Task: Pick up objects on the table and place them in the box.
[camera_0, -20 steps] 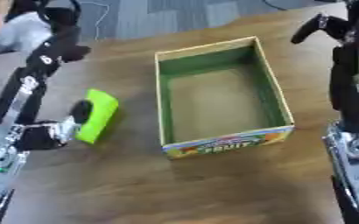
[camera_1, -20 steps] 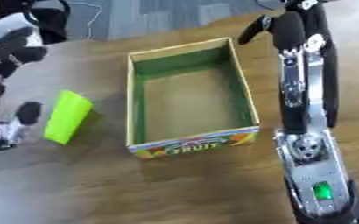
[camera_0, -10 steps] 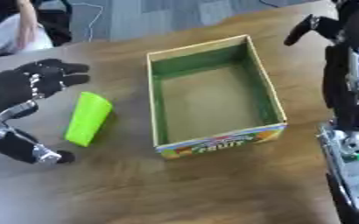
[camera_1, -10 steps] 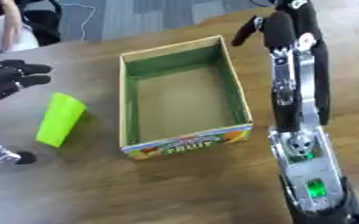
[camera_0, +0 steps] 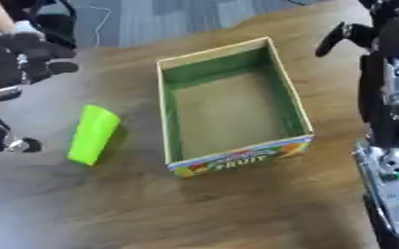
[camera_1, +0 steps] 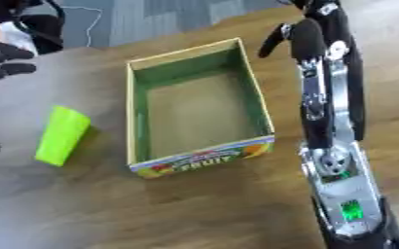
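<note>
The lime cup [camera_0: 93,134] is lying on its side on the tabletop [camera_0: 237,204] just left of the empty box [camera_0: 228,104], so the left hand [camera_0: 15,63], hovering with fingers spread and holding nothing, probably wants to wrap it mid-body.

Both views come from one stereo pair in the head, looking steeply down and forward onto the counter [camera_0: 237,209] from close above. The counter lies askew, its far edge rising toward the upper right, grey floor beyond it. Both views share the box [camera_0: 232,104], the green cup [camera_0: 92,134] and the right arm [camera_1: 329,97]. The left eye view sets the box near centre and shows more of the left hand [camera_0: 15,63]. The right eye view sets the same things further left and brings the right arm inward.
</note>
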Motion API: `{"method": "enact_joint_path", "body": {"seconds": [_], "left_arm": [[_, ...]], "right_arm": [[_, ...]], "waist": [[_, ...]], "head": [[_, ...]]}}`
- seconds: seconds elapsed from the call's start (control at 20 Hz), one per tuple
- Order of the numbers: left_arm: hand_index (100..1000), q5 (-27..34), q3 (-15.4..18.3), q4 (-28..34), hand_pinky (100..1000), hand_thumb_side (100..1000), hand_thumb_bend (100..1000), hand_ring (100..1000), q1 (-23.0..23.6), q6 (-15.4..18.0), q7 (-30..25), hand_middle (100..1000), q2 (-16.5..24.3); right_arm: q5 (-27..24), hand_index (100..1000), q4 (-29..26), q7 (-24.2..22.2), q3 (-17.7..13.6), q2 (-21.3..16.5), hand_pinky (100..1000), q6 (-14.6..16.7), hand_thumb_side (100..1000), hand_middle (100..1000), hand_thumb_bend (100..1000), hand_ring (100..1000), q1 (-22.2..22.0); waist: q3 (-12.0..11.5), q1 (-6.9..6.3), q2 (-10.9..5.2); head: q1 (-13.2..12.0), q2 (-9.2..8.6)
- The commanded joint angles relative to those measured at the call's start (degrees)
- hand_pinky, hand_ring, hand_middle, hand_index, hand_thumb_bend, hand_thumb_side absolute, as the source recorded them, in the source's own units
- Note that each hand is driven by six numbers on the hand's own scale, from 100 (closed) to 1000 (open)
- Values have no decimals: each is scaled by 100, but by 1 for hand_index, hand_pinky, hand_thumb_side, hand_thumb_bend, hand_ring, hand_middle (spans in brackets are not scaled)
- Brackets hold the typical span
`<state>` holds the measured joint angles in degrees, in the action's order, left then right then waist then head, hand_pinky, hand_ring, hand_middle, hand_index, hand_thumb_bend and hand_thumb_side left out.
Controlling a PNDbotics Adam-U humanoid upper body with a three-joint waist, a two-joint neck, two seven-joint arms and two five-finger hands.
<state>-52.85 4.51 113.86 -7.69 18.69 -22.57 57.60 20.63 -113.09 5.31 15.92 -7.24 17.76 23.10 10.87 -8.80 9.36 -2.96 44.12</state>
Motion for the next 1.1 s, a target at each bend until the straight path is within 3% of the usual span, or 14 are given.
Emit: {"method": "enact_joint_path", "body": {"seconds": [0.05, 0.65, 1.1], "left_arm": [[1000, 32, 8, 33, 1000, 324, 1000, 999, -100, -19, -97, 963, 231], [1000, 848, -276, -500, 1000, 386, 1000, 988, -230, 112, -864, 971, 330], [1000, 212, -548, -636, 1000, 419, 1000, 1000, -444, 417, -1360, 963, 525]], "right_arm": [[-20, 953, -59, -40, 26, -44, 376, 1, 1000, 796, 148, 855, 13], [-16, 943, -59, -80, 30, -13, 374, 0, 1000, 793, 172, 846, 16], [-20, 942, -58, -100, 44, -14, 365, 4, 1000, 792, 180, 840, 35]], "waist": [[15, 2, -93], [66, 8, -140], [128, 6, -145]], "head": [[52, 0], [74, 0], [89, 0]]}}
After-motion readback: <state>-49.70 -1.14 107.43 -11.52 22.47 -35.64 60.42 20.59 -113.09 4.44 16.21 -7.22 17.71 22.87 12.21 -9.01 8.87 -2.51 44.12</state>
